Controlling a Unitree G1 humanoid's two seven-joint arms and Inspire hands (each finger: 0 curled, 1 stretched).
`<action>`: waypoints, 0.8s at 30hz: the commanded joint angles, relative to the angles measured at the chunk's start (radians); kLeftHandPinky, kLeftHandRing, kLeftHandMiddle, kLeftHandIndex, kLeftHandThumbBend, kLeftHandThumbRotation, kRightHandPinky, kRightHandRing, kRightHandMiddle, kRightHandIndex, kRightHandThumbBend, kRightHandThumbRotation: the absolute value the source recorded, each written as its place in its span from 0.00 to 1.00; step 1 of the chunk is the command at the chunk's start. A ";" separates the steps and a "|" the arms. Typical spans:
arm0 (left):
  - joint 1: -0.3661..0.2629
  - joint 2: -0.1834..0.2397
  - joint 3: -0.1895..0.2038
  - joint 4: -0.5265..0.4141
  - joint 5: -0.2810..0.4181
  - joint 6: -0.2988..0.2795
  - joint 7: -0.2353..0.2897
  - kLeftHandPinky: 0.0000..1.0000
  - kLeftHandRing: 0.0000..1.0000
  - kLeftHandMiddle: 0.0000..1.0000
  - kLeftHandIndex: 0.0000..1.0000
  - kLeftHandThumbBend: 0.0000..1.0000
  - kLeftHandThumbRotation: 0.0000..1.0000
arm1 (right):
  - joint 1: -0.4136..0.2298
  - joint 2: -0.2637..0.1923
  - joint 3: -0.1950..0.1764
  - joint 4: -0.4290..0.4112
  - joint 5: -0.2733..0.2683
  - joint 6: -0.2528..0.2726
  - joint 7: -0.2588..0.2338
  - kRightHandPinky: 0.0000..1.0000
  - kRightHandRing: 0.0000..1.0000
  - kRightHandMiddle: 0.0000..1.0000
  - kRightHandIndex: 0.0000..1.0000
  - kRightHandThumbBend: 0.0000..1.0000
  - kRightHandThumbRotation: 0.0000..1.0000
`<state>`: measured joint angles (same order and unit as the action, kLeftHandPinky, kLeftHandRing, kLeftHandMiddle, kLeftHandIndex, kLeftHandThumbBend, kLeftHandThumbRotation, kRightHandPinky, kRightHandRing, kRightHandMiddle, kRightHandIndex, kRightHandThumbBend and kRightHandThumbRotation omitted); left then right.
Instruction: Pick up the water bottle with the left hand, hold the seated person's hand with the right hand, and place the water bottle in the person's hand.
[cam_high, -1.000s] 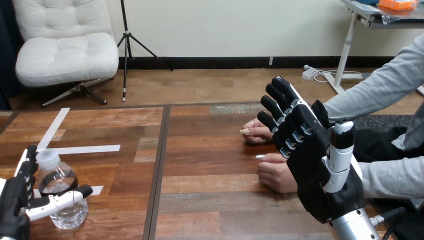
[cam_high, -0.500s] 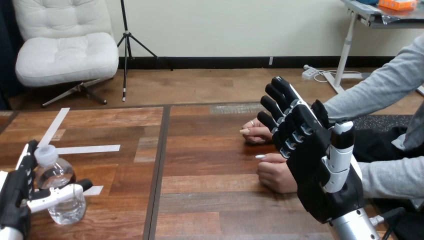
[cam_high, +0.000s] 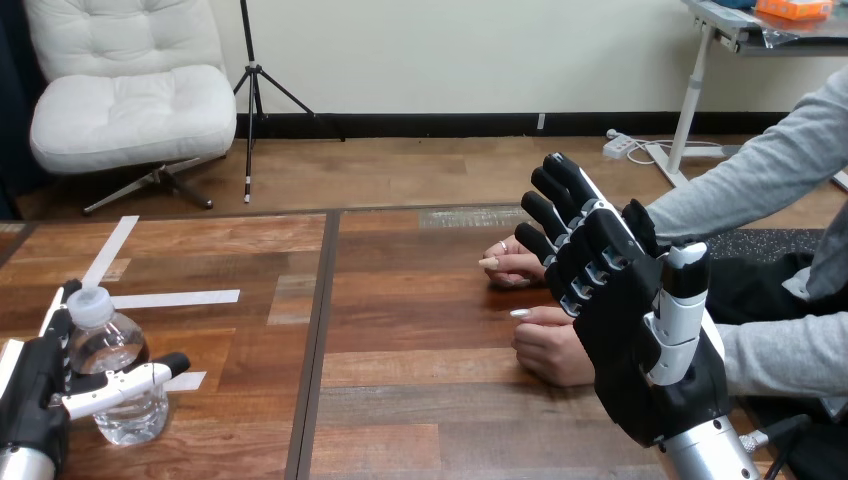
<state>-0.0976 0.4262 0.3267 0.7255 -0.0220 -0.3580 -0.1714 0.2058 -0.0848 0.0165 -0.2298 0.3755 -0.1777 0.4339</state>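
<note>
One water bottle (cam_high: 104, 345) stands between the open thumb and fingers of the left hand (cam_high: 35, 402).

A: water bottle (cam_high: 105, 345) colours?
B: clear body, white cap (cam_high: 88, 305).
A: hands?
B: left hand (cam_high: 35, 400) black, thumb white with a black tip. right hand (cam_high: 640, 360) black, white shell on the thumb; its fingers (cam_high: 560, 215) black with small white patches.
A: surface (cam_high: 420, 400)?
B: brown wood planks, light and dark boards mixed. white tape strips (cam_high: 175, 298) on the left part.
</note>
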 joint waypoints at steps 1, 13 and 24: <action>-0.072 0.028 -0.015 0.023 0.008 0.008 0.021 1.00 1.00 1.00 1.00 0.91 0.09 | -0.024 -0.006 -0.008 -0.040 0.010 -0.006 0.001 1.00 1.00 0.99 0.96 0.95 1.00; -0.089 0.034 -0.021 0.055 0.002 0.011 0.010 1.00 1.00 1.00 1.00 0.92 0.12 | -0.025 -0.004 -0.006 -0.035 0.007 -0.011 0.001 1.00 1.00 0.99 0.96 0.95 1.00; -0.108 0.037 -0.020 0.074 -0.022 0.025 -0.038 1.00 1.00 1.00 1.00 0.90 0.12 | -0.024 -0.001 -0.006 -0.036 0.007 -0.010 -0.001 1.00 1.00 0.99 0.96 0.95 1.00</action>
<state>-0.1222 0.4263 0.3219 0.8029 -0.0321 -0.3291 -0.1868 0.2058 -0.0844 0.0169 -0.2299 0.3755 -0.1777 0.4339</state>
